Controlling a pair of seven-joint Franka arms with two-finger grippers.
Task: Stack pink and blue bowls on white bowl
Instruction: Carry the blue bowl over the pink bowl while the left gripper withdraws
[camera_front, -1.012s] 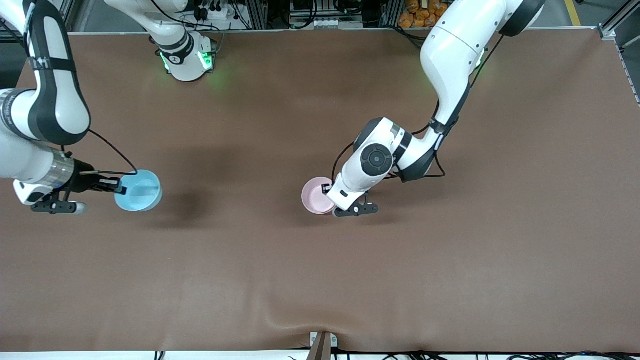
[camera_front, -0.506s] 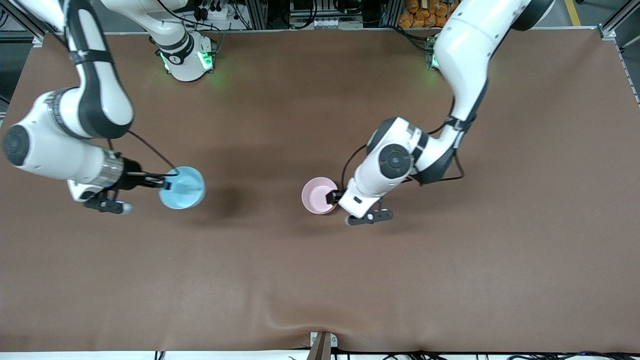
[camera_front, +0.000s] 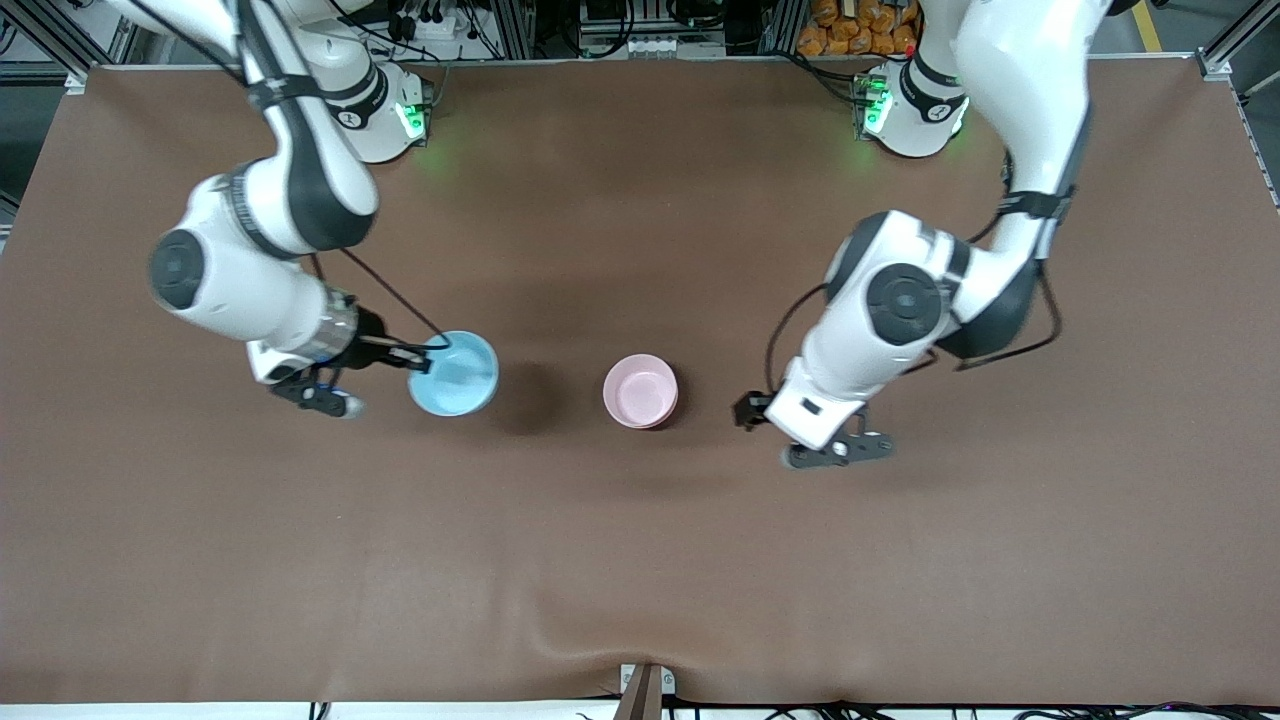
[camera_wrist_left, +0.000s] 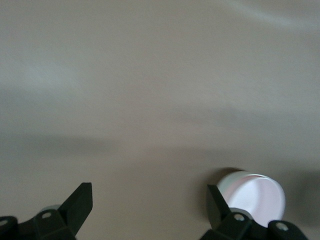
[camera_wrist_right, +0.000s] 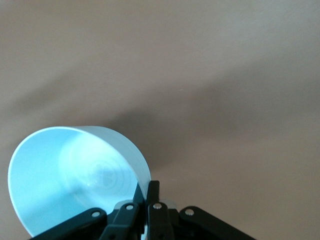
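The blue bowl (camera_front: 454, 373) is pinched by its rim in the right gripper (camera_front: 418, 358) above the table (camera_front: 640, 560), while the left gripper (camera_front: 748, 411), fingers spread wide, is held empty beside the pink bowl (camera_front: 640, 390).

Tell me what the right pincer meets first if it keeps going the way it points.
Probably the table. The right pincer, shut on the blue bowl's rim, points nearly straight down toward it. Its height over the table is unclear.
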